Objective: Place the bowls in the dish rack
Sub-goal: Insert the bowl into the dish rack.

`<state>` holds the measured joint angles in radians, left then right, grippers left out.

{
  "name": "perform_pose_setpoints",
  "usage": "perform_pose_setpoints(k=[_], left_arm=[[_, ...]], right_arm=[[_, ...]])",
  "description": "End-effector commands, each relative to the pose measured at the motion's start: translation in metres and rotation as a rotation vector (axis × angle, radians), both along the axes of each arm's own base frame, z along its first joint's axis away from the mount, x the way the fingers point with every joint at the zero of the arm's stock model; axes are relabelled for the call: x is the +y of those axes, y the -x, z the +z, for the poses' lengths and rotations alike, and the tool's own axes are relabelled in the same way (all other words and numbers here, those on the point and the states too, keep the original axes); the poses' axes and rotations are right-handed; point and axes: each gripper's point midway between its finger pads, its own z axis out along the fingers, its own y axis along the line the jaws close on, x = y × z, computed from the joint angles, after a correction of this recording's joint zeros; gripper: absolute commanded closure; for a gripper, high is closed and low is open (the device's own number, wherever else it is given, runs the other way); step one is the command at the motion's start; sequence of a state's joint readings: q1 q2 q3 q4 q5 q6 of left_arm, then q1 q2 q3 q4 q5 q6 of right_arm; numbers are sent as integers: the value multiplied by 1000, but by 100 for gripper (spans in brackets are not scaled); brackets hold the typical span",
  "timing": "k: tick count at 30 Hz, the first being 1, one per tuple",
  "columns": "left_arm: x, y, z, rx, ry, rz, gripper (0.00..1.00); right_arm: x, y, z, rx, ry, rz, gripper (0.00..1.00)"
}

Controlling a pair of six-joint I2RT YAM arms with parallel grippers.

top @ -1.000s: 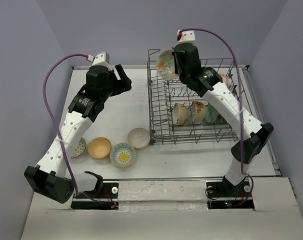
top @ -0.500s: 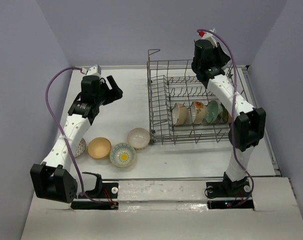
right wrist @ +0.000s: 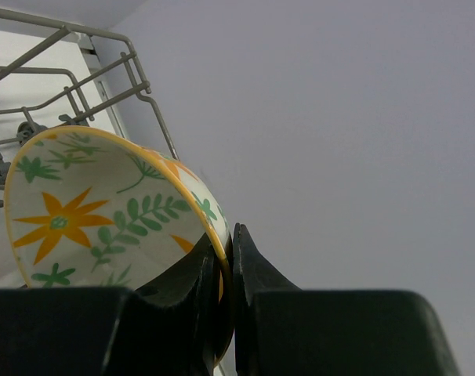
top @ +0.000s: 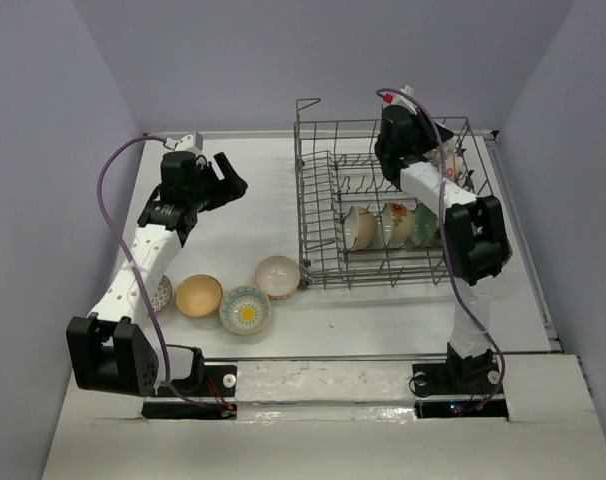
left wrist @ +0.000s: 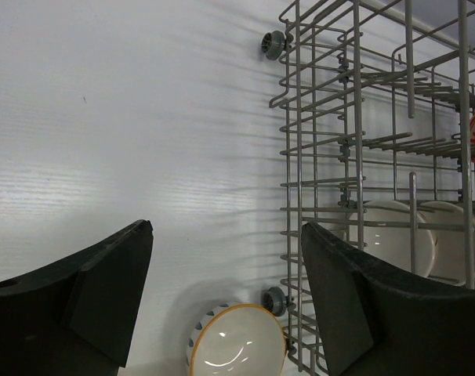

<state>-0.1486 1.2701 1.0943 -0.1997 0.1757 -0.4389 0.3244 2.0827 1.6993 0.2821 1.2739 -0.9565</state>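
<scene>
- Dish rack point(top: 315, 215) on the table's point(top: 243, 225) right half; three bowls stand on edge along its near row: cream point(top: 359, 228), patterned point(top: 395, 222), teal point(top: 424, 224).
- Four bowls lie on the table left of the rack: white point(top: 278, 276) just beside its near corner, blue-rimmed point(top: 246, 309), tan point(top: 199, 296), and one half hidden point(top: 162, 295) behind the left arm.
- Left gripper point(top: 233, 172) hangs over bare table, jaws spread wide.
- Right arm point(top: 423, 185) folds over the rack's far side; its fingers can't be made out.

Soft, even light comes from overhead, and my desk point(top: 263, 230) looks bright and pale. In my left wrist view the dish rack point(left wrist: 355, 157) throws faint striped shadows across it. My jaws show as dark, near-featureless shapes; the top view is sharp.
</scene>
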Motion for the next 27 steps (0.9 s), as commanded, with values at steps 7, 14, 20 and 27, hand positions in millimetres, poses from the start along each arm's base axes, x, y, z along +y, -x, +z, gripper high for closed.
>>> perform_pose_setpoints(k=[7, 14, 20, 27], left_arm=[[-8, -5, 3, -21, 50, -53, 14], [-10, -7, -2, 4, 68, -73, 14], [-10, -6, -2, 3, 71, -73, 14], [-11, -6, -2, 5, 75, -79, 15]], right_arm=[[-2, 3, -2, -74, -7, -32, 99], [-2, 1, -15, -45, 6, -30, 99], [2, 1, -21, -27, 32, -25, 99], [1, 4, -29, -3, 64, -33, 99]])
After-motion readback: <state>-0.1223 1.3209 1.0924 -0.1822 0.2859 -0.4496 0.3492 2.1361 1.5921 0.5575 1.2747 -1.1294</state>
